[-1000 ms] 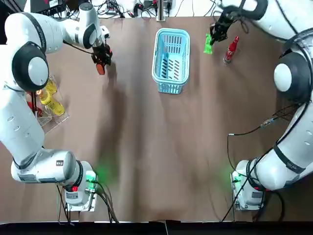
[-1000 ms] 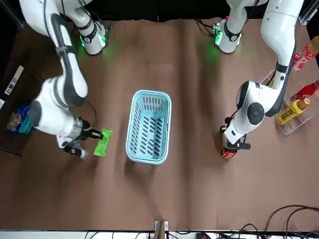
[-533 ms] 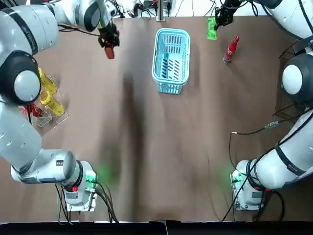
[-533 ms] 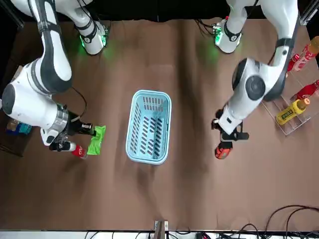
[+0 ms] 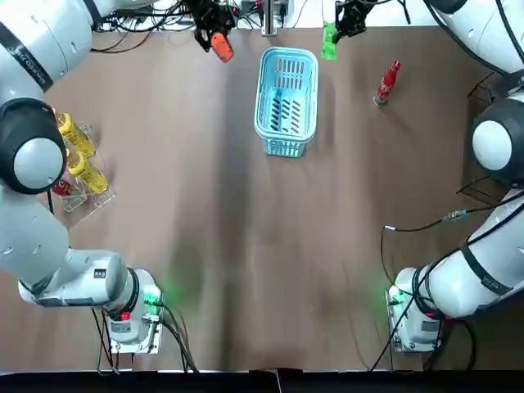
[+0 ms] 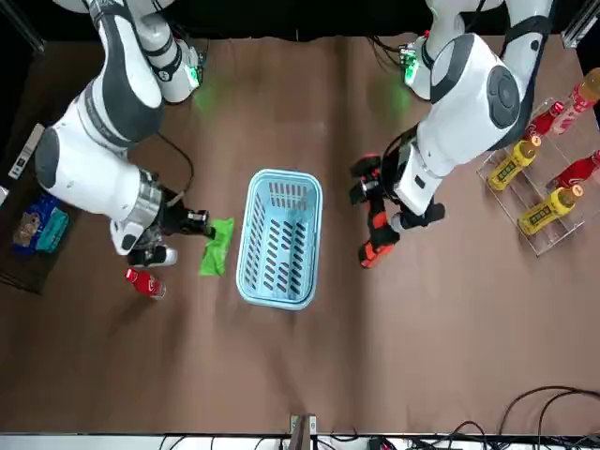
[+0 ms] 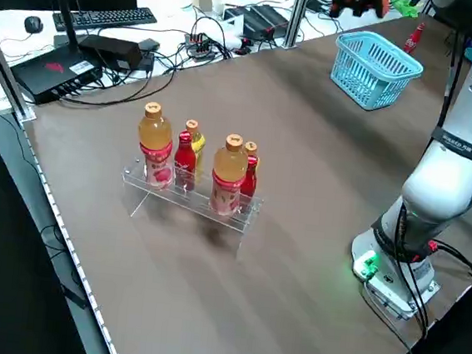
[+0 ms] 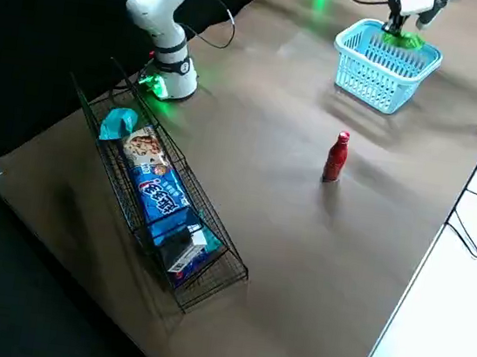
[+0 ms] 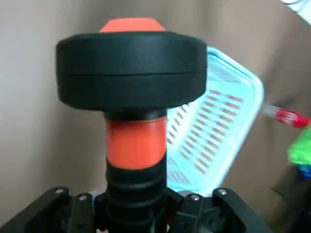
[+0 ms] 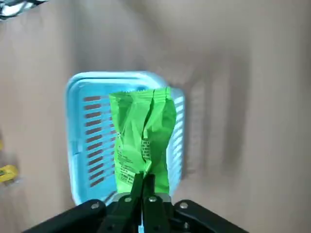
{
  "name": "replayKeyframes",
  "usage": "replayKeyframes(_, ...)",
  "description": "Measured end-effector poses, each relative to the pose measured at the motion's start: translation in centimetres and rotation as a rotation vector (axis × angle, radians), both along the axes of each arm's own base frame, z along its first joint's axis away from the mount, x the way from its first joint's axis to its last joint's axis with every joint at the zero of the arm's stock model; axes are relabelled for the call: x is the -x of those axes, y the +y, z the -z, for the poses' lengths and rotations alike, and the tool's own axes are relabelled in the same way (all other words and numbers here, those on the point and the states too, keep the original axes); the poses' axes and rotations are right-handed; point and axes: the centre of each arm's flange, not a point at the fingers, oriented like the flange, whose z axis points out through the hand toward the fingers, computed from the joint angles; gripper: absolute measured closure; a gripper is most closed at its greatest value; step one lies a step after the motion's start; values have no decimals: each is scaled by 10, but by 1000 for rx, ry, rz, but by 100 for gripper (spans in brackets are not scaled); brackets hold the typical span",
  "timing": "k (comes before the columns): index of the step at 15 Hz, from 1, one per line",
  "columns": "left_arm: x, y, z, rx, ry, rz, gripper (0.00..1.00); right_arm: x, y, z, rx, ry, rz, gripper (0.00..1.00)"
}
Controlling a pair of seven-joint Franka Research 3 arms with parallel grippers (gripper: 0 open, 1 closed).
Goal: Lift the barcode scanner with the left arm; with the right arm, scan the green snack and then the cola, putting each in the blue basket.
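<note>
Overhead, at the table's [image 5: 262,246] left edge, a clear rack of bottles [image 5: 78,160] stands well apart from the work; the left side view shows yellow and red drinks in it, all upright.

Further along, near the table's far edge, the left gripper [image 5: 206,20] holds the barcode scanner [image 5: 219,45]. Its jaws are clamped on the black handle, as the left wrist view shows, with the orange neck and broad black head of the scanner rising above them. From the front, the scanner hangs just beside the basket, apart from it, on the robot's left.

In the middle stands the blue basket [image 5: 286,139], upright on the table, with nothing visible inside it.

Just past the basket's far right corner, the right gripper [image 5: 342,16] holds the green snack [image 5: 329,41]. Its jaws are drawn almost together, pinching one end of the packet, and in the right wrist view the packet hangs with the basket behind it. From the front, the snack is close beside the basket's wall.

Further right, the cola [image 5: 386,82] stands upright on the table, untouched and clear of both grippers.
</note>
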Motion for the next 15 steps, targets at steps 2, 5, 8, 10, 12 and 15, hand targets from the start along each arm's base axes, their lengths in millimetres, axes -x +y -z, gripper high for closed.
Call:
replayKeyframes(2,5,-11,-3,94,58,-22,94,4,18,-8,-71,23,19,98)
replayKeyframes(5,12,-33,-4,229,149,-34,94,12,42,-17,-169,65,42,98)
replayKeyframes(8,20,-62,-14,352,216,-14,94,26,89,-17,-192,61,52,98)
replayKeyframes(10,23,-70,-19,370,213,3,94,28,104,-7,-189,63,59,98)
replayKeyframes(12,24,-74,-23,396,207,24,94,28,110,2,-185,71,58,98)
replayKeyframes(15,21,-75,-19,420,179,70,94,28,113,5,-185,77,58,98)
